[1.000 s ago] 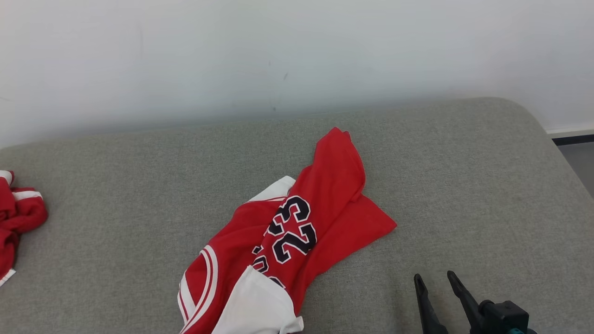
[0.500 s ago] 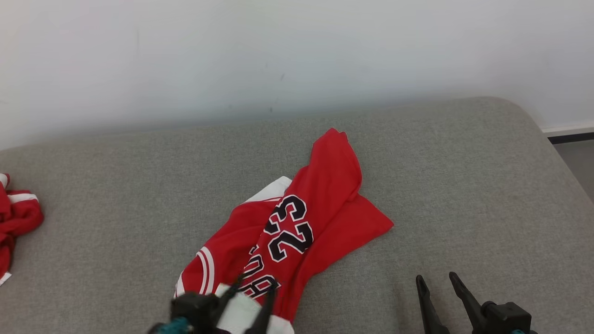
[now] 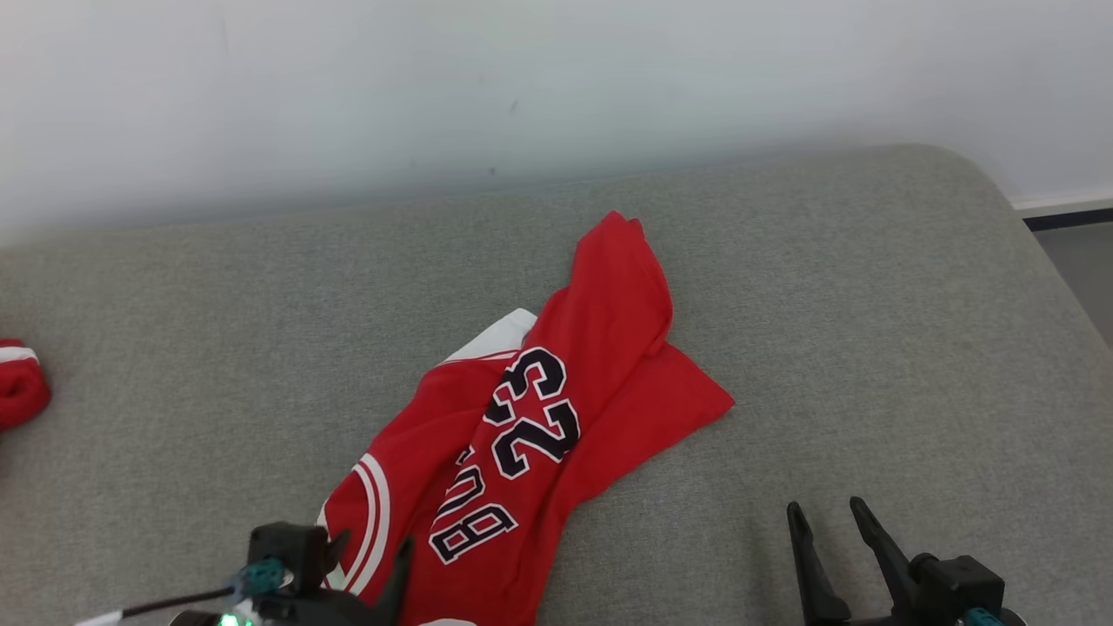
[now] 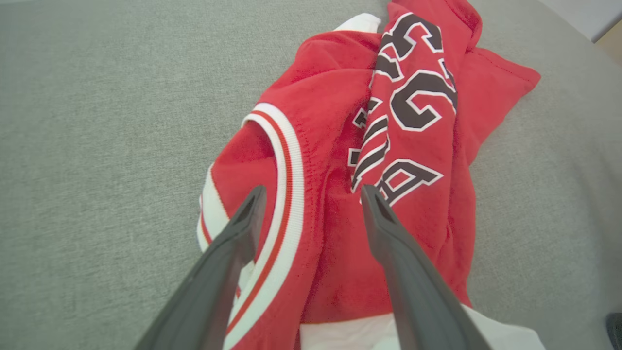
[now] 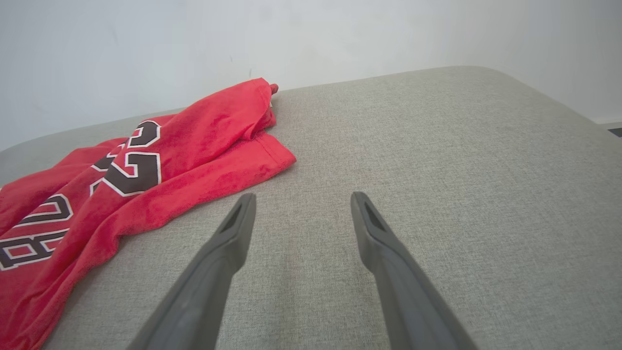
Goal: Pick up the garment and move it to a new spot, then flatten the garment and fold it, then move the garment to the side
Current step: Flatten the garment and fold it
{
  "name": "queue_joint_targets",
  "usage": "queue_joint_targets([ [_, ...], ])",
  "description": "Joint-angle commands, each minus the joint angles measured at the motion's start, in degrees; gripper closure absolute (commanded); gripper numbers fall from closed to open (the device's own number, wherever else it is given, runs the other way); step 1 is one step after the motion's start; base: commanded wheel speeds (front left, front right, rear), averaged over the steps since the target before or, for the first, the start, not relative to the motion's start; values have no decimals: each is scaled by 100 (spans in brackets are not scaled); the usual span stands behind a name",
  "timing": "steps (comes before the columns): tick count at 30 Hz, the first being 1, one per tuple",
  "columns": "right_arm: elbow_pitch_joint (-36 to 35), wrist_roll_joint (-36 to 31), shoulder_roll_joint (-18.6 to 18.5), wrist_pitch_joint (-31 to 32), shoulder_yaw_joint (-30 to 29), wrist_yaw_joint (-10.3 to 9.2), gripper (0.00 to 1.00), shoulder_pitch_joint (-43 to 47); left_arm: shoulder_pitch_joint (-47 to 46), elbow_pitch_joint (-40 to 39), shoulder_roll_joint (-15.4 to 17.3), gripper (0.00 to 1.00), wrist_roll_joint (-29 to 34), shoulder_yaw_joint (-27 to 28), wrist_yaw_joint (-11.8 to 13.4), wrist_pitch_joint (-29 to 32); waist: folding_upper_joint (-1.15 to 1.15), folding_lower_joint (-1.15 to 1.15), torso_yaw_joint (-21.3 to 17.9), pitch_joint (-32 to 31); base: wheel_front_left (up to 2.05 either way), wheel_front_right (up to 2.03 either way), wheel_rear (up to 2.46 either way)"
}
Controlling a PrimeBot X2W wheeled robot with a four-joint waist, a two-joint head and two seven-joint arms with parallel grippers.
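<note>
Garment [image 3: 609, 348], crumpled red fleecy jersey, lies on grey woven cushion [image 3: 869, 304].

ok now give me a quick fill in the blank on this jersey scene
1. The jersey on the grey cushion is mostly ____ in colour.
2. The number printed on it is ____.
3. The left gripper, over the jersey's striped trim, has its jaws ____.
4. The right gripper is over bare cushion, holding ____.
Missing words: red; 23; open; nothing
</note>
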Motion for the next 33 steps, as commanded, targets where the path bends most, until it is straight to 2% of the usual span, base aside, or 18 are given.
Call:
queue_joint_targets([
  [1,-16,-44,2,-23,-52,6,0,37,194,-163,60,0,-6,62,117,-44,0,0,91,4,0,0,0],
  [5,-28,-69,4,17,-36,6,0,74,649,-811,176,0,125,156,484,91,0,0,278,-39,0,0,0],
  [6,-28,-69,4,17,-36,6,0,74,649,-811,176,0,125,156,484,91,0,0,278,-39,0,0,0],
  [7,-32,-57,3,34,-9,6,0,89,885,-1092,319,0,213,163,584,215,0,0,366,-56,0,0,0],
  [10,-33,-41,3,43,11,6,0,94,1107,-1306,436,0,268,167,662,324,0,0,444,-71,0,0,0],
  [13,-29,-40,2,70,31,6,0,92,1393,-1388,688,0,396,133,678,456,0,0,532,-88,0,0,0],
  [17,-35,-60,3,88,55,6,0,63,1488,-1139,849,0,537,-60,478,322,0,0,567,-86,0,0,0],
  [23,-64,-97,3,107,78,6,0,2,1059,-554,691,0,854,-505,115,-223,0,0,511,-35,0,0,0],
  [33,-84,-92,4,118,67,6,0,-11,474,174,630,0,1079,-784,-174,-642,0,0,368,30,0,0,0],
])
